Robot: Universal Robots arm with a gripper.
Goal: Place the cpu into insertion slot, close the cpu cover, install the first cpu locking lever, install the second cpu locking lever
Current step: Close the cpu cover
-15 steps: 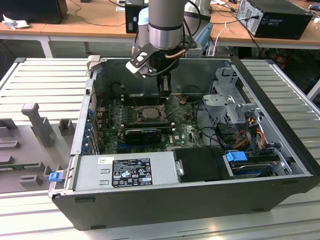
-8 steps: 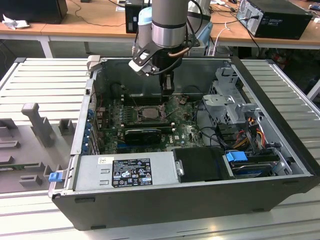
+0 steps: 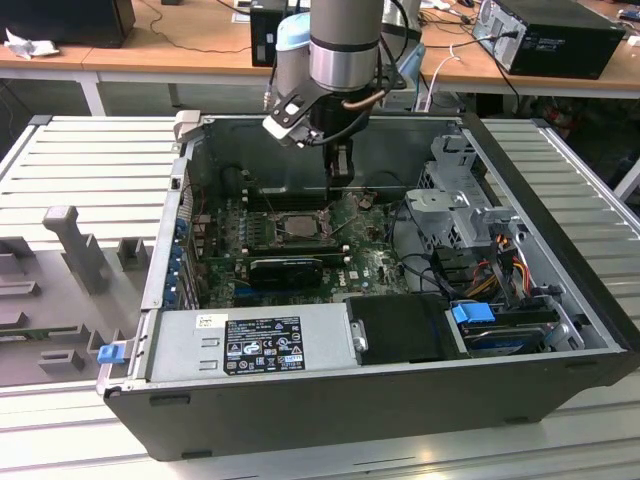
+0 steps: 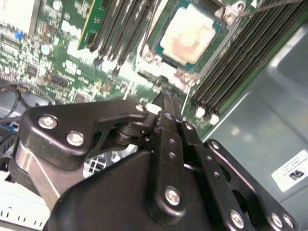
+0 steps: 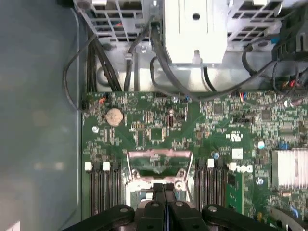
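Note:
The cpu (image 4: 187,36), a pale square chip, lies flat in the insertion slot (image 4: 185,76) on the green motherboard (image 3: 370,265). A thin metal frame, the cpu cover (image 4: 155,38), stands open, tilted up off the socket. My gripper (image 4: 167,103) is shut, and I see nothing between its black fingers (image 4: 159,125). Its tips hover just off one edge of the slot. In the first wrist view the gripper (image 5: 164,190) sits at the slot's silver rim (image 5: 159,155). In the exterior view the gripper (image 3: 340,178) hangs inside the case, toward the exterior view's right of the slot (image 3: 298,224).
Black memory slots (image 4: 240,57) flank the socket on both sides. A coin cell (image 5: 114,116) sits on the board near the case wall. The case also holds a drive cage (image 3: 460,215), loose cables (image 3: 500,270), a power supply (image 3: 255,340) and a finned heatsink (image 5: 288,166).

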